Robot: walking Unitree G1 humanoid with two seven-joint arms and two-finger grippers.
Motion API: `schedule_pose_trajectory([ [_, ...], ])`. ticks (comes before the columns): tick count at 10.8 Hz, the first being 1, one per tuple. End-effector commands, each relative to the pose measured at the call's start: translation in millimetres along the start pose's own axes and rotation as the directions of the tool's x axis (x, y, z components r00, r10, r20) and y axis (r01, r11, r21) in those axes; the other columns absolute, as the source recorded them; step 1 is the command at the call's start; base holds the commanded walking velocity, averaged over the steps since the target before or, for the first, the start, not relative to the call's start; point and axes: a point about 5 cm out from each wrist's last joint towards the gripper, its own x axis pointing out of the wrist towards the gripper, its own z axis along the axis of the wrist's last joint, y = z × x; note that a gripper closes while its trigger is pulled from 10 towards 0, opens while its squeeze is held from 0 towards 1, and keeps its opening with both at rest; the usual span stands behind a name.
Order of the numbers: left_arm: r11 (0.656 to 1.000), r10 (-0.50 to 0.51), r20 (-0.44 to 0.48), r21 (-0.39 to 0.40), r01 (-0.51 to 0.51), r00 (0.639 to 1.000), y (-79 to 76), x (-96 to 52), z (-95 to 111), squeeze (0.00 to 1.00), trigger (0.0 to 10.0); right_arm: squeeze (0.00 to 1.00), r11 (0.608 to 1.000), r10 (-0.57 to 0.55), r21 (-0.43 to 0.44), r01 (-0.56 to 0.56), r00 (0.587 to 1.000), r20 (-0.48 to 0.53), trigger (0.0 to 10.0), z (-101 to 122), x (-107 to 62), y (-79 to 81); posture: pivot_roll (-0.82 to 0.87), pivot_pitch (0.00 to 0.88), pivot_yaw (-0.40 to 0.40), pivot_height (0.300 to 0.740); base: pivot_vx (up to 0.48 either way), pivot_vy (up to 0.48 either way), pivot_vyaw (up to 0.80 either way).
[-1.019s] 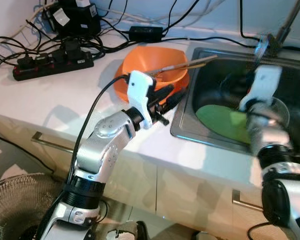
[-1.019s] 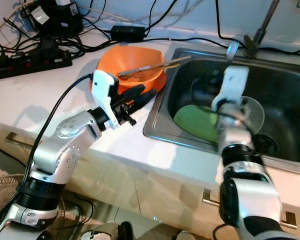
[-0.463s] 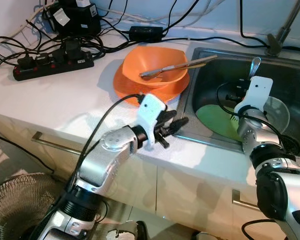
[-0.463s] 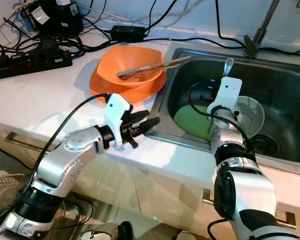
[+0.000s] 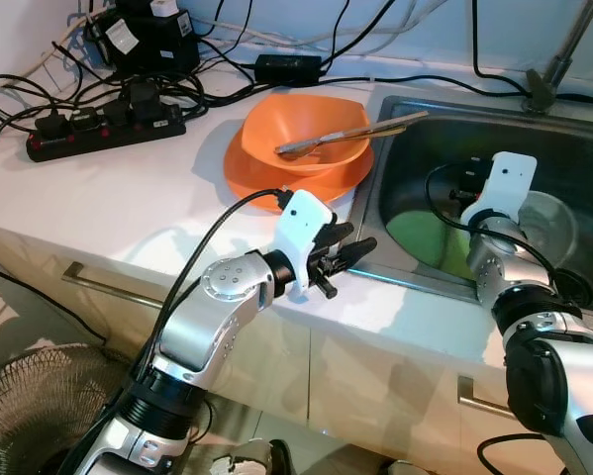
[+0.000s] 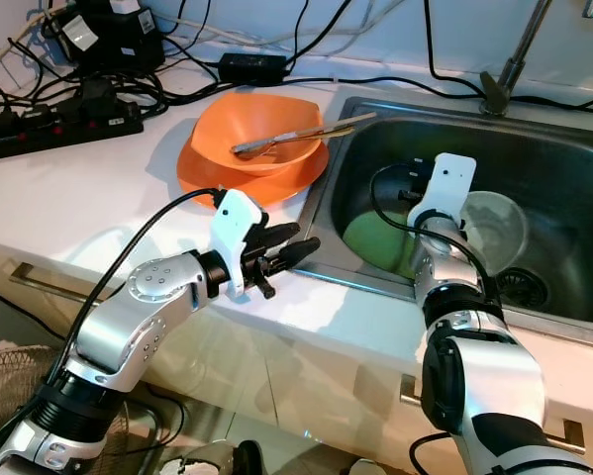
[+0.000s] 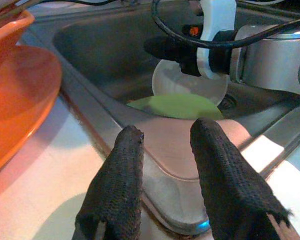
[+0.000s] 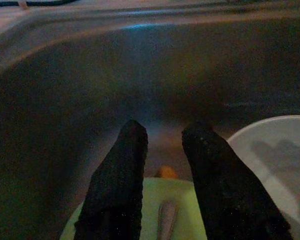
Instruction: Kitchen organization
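Green plate (image 5: 430, 237) lies in the sink directly under my right claw (image 8: 162, 200), slightly parted, empty; left claw (image 7: 162, 165) too, at bench edge.

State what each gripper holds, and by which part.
Nothing is held. The left gripper is open over the steel sink's rim; the right gripper is open above the green plate.

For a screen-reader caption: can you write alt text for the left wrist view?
The left gripper, open and empty, points over the sink rim toward a green plate and clear bowl, with the right gripper above them. An orange plate lies on the counter.
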Motion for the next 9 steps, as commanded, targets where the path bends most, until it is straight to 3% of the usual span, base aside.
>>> schedule_pose_trajectory([
  [1,1.0,-0.019,-0.005,0.019,0.019,1.0,-4.5,-0.1,1,0.0,10.0,1.0,1.0,0.019,-0.001,-0.019,1.0,0.011,10.0,-1,-0.6,6.9,0.09,0.028,0.087,0.74,0.0,0.0,0.0],
  [2,1.0,-0.006,0.018,0.024,0.006,1.0,-4.0,1.6,4,0.0,10.0,0.0,0.998,0.043,-0.052,-0.039,0.996,0.08,10.0,10,0.3,11.0,0.09,0.024,0.086,0.74,0.0,0.0,0.0],
  [5,0.996,0.064,0.098,0.052,-0.07,0.993,1.6,6.5,15,0.0,10.0,0.0,0.998,0.06,-0.004,-0.061,0.963,0.262,10.0,42,-0.5,15.0,0.07,0.03,0.082,0.74,0.0,0.0,0.0],
  [7,0.994,0.087,0.131,0.051,-0.095,0.987,3.1,8.2,19,0.0,10.0,0.0,0.998,0.058,-0.038,-0.047,0.921,0.386,10.0,59,-9.1,9.7,0.05,0.057,0.076,0.74,0.0,0.0,0.0],
  [9,0.995,0.086,0.14,0.048,-0.093,0.986,1.2,9.7,19,0.0,10.0,0.0,0.997,0.072,-0.055,-0.054,0.905,0.42,10.0,63,-16.4,6.1,0.04,0.068,0.068,0.74,0.0,0.0,0.0],
])
